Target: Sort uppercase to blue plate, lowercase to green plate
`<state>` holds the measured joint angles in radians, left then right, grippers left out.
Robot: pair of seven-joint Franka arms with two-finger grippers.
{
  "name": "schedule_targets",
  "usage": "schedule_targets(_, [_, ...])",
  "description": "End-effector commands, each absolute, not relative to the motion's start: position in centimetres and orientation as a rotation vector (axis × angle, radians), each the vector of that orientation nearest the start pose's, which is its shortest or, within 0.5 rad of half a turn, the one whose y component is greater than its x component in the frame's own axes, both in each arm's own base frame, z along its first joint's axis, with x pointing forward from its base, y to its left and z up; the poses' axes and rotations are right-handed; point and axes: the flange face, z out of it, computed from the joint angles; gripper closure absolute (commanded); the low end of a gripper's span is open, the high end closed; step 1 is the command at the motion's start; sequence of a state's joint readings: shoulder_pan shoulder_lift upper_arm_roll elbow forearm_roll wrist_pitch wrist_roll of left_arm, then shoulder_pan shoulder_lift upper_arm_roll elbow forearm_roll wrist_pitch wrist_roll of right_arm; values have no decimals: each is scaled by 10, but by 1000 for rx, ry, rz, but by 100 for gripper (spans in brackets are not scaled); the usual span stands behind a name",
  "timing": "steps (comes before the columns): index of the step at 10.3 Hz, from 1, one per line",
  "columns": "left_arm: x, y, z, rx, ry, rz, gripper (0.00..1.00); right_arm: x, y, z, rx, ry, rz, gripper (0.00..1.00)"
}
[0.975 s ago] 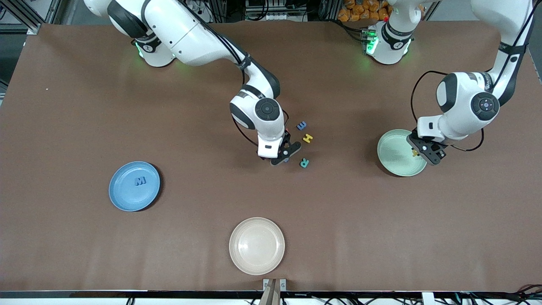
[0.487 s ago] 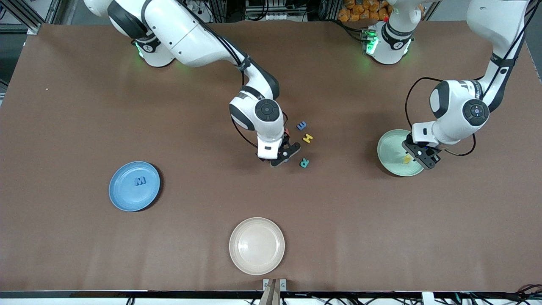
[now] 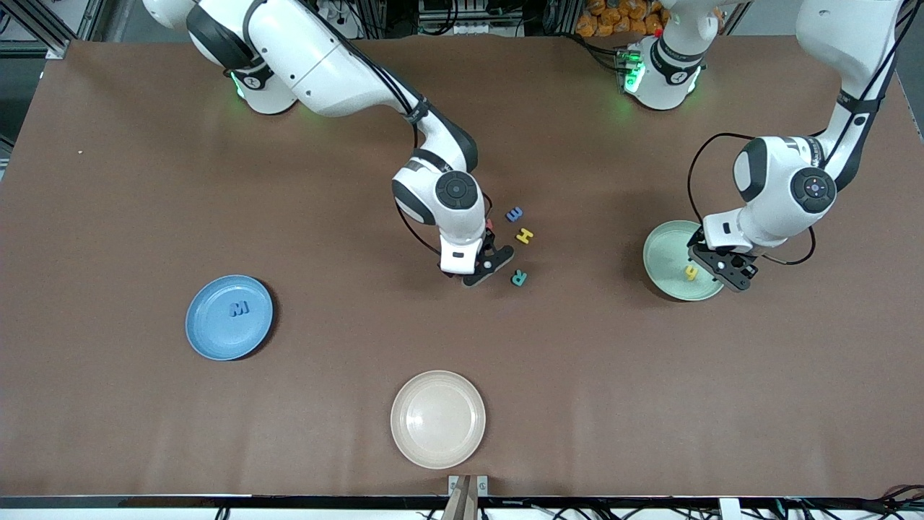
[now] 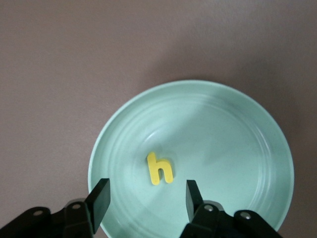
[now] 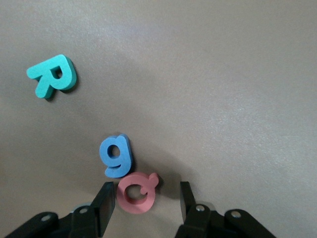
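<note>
My left gripper hangs open over the green plate. A yellow lowercase h lies flat in that plate, free of the fingers. My right gripper is low at the table's middle, open, its fingers either side of the red Q. A blue lowercase letter touches the Q. The teal R, yellow H and another blue letter lie close by. The blue plate holds a blue M.
A cream plate sits near the front edge of the table, with nothing in it. The right arm's wrist hides part of the letter cluster. Bare brown table lies between the plates.
The left gripper has opened over the green plate and the yellow h has dropped from it into the plate. The right gripper's fingers have narrowed a little around the red Q.
</note>
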<state>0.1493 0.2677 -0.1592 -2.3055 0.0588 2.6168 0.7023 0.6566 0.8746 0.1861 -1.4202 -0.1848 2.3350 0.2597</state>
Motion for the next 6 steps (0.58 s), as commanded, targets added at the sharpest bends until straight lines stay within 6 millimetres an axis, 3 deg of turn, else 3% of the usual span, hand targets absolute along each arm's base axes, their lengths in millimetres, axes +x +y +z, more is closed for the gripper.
schedule_targets(1, [529,-25,256,-2967,1031,-104,27,512,532,181,-2945,-998,-85,38])
schedule_targets(5, [527,-46,276,-3043,804,-106,18,511,531,178,-2945,-995,-83,44])
schedule_targets(6, [528,-49,281,-3068,706,-112,17,510,532,177,-2945,-998,-80,51])
